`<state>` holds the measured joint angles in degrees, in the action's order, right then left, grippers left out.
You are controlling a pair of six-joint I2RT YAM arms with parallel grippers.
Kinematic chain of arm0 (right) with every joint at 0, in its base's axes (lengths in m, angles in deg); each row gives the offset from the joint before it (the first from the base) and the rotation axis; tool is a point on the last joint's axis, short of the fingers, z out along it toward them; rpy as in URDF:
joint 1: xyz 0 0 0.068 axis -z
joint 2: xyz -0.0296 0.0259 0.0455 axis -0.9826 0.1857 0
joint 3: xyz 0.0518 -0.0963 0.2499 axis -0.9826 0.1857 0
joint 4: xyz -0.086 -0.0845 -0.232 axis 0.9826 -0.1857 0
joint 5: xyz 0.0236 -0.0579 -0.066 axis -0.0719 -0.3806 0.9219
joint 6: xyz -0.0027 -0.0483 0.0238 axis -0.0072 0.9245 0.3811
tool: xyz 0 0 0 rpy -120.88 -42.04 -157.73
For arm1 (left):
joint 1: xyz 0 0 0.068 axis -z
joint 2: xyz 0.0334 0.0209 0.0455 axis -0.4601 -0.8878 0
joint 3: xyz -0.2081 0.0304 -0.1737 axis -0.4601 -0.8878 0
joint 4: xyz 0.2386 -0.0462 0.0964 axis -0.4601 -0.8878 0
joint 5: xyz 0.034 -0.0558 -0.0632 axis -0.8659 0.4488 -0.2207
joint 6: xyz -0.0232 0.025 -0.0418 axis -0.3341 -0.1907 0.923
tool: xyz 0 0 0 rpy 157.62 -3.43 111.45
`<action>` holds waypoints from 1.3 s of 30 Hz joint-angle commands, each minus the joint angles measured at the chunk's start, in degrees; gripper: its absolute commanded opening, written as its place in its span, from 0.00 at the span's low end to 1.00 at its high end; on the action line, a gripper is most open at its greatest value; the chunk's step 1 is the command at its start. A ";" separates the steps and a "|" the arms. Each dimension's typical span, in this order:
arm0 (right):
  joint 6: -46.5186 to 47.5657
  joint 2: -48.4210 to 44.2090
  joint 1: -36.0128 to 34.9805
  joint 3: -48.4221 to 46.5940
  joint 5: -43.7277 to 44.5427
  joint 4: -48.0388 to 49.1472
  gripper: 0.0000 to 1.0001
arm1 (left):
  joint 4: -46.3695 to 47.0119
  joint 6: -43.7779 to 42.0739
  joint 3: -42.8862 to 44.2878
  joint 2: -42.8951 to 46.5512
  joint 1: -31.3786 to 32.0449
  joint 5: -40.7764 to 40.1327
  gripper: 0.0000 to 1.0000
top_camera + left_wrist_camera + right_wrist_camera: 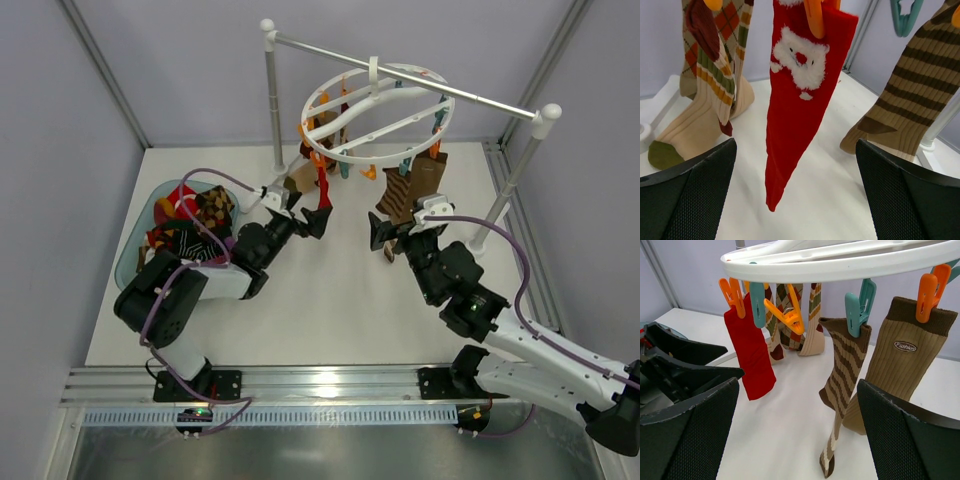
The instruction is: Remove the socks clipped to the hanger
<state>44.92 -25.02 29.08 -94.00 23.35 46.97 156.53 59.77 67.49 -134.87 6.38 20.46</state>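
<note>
The white ring hanger (345,157) hangs from a rail and also shows in the right wrist view (840,265). Clipped to it are a red Santa sock (800,100), an argyle sock (715,65), a tan-footed sock (690,130) with a green toe, a brown-and-tan striped sock (842,375) and a tan sock with a label (900,360). My left gripper (797,200) is open and empty, just in front of the red sock's lower part. My right gripper (797,435) is open and empty, facing the striped sock (398,195) from nearby.
A bluish bowl (135,250) at the left holds several loose socks. The white rail stand has a post at the back (270,90) and one at the right (520,170). Orange and teal clips hang round the ring, some of them free.
</note>
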 commanded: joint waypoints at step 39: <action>-0.88 1.88 0.29 -2.34 -6.22 0.25 1.00 | 18.02 -14.67 4.16 -14.92 15.78 -24.98 0.00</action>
<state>44.89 -24.25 29.19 -93.45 20.44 46.31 160.03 48.65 73.74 -151.79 20.15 0.35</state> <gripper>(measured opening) 0.996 0.004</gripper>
